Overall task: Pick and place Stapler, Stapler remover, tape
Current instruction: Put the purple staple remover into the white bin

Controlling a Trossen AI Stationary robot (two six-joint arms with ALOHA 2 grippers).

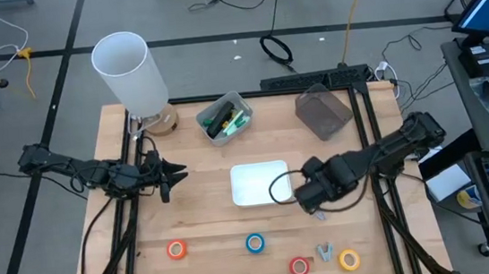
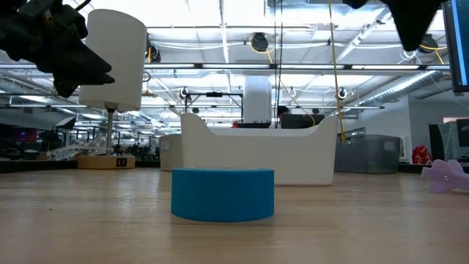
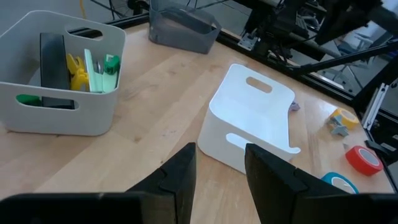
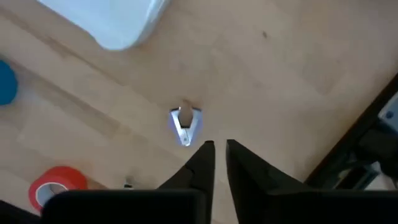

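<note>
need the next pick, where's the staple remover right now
In the high view the staple remover lies near the table's front edge on the right side, between the red tape and the yellow tape, below the right gripper.

My right gripper (image 4: 217,149) hovers over the table's right-front part, fingers barely parted; my left gripper (image 3: 219,163) waits near the left edge, fingers apart.

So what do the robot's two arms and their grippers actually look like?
Both arms are dark, nearly black, built from jointed segments. The left gripper and right gripper each end in two dark, tapering, wedge-shaped fingers. A black cable loops out beside the right arm's wrist. No markings are visible.
</note>
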